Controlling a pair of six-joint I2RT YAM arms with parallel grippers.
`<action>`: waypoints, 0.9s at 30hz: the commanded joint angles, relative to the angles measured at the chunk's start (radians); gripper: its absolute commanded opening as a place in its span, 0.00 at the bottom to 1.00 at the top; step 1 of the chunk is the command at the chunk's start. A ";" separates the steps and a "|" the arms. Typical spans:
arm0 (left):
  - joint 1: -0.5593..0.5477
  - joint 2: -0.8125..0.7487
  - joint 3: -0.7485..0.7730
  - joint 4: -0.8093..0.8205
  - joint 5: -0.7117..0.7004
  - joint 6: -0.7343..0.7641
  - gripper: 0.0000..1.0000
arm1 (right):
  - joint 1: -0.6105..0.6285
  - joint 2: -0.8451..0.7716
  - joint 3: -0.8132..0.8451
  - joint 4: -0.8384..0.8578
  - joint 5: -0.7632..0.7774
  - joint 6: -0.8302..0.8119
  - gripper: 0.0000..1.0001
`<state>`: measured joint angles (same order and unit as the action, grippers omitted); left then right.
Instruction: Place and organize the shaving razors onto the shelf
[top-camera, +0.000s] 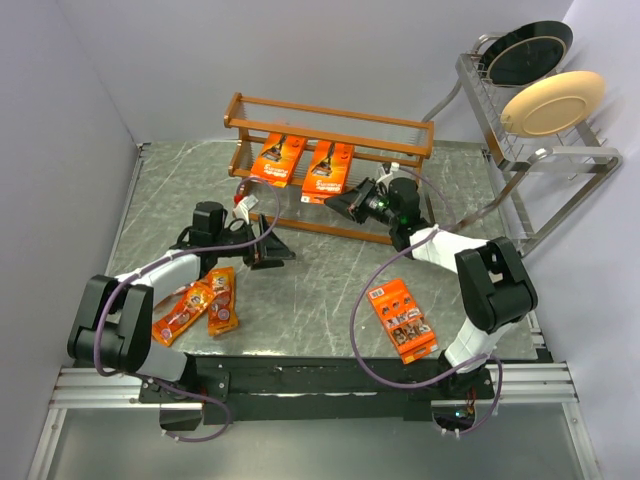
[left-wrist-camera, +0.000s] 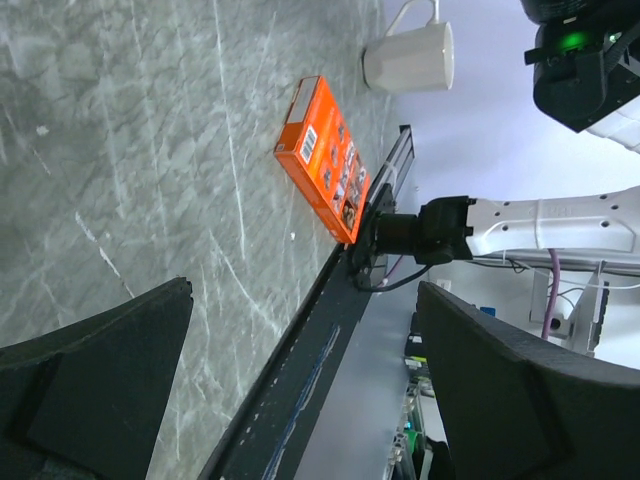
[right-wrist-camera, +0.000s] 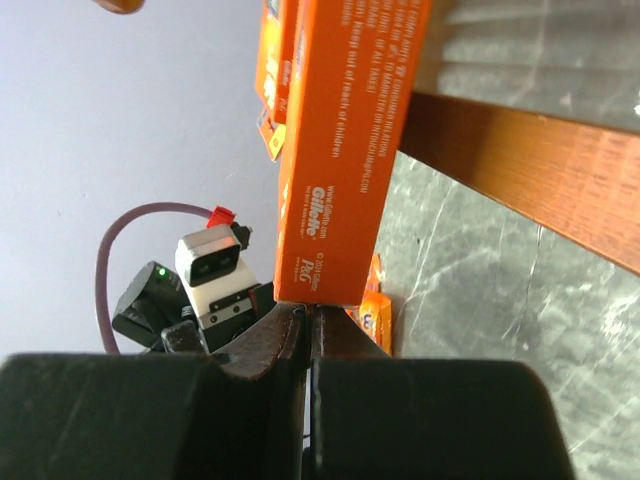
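top view: we see two razor cards (top-camera: 278, 160) leaning on the shelf (top-camera: 425, 138); small packs (top-camera: 195, 308) and a third card (top-camera: 400, 320) lie in front of the shelf. left wrist: left claw (left-wrist-camera: 305, 300) spread apart, empty. right wrist: right claw (right-wrist-camera: 308, 325) shut empty against the lower edge of one shelved card (right-wrist-camera: 340, 150).

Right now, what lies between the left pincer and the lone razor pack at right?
Just bare table from left pincer to razor pack; the top view shows a purple cable crossing.

Plain pale walls (top-camera: 300, 60) stand on 3 sides of a grey marble table (top-camera: 330, 280). At far right, a metal rack (top-camera: 580, 155) holds 2 plates, 1 black (top-camera: 530, 52), 1 cream (top-camera: 552, 103).
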<state>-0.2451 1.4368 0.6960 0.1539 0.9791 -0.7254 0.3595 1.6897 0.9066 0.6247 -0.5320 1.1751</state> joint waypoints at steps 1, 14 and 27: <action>0.000 -0.018 -0.004 0.009 0.009 0.047 1.00 | -0.007 -0.028 -0.021 0.109 0.023 -0.051 0.00; -0.002 -0.015 -0.021 0.029 -0.003 0.023 1.00 | -0.027 0.073 0.057 0.098 0.003 -0.032 0.00; -0.002 -0.022 -0.032 0.012 -0.014 0.032 1.00 | -0.051 0.127 0.129 0.060 -0.031 -0.017 0.02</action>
<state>-0.2455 1.4368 0.6746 0.1513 0.9691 -0.7174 0.3206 1.8336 1.0111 0.6872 -0.5610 1.1625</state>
